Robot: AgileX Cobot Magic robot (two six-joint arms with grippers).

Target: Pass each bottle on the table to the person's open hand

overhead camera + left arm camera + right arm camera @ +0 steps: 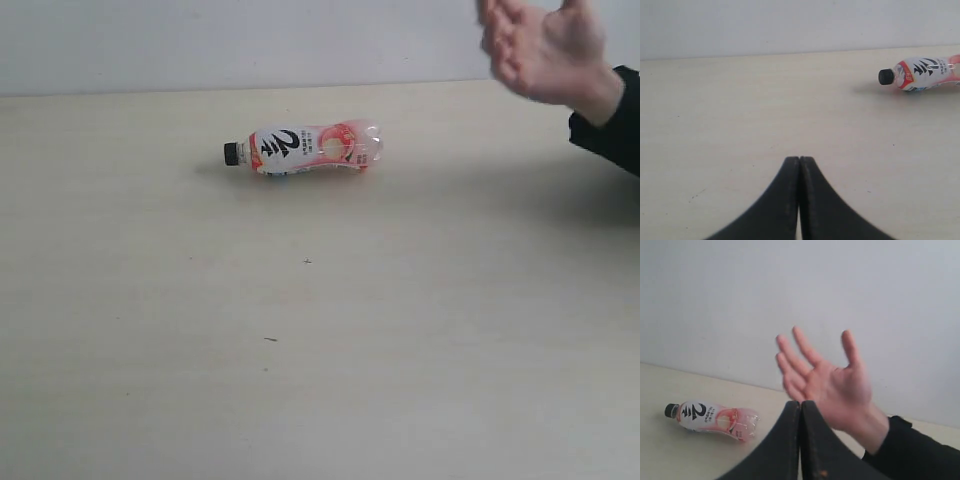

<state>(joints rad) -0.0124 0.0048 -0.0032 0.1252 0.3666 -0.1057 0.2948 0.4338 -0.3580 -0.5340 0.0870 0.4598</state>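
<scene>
One bottle [305, 149], pink-and-white with a black cap, lies on its side on the table [300, 330], cap pointing left. It shows too in the left wrist view as the bottle [922, 73] and in the right wrist view as the bottle [710, 420]. The person's open hand [545, 45], black sleeve at the wrist, hovers above the table's far right; the right wrist view shows this hand [827, 385] with fingers spread. My left gripper [799, 159] is shut with nothing in it, well short of the bottle. My right gripper [800, 403] is shut and empty, well short of the hand. Neither arm shows in the exterior view.
A pale wall [250, 40] rises behind the table's far edge. A few tiny dark specks [270, 339] mark the tabletop.
</scene>
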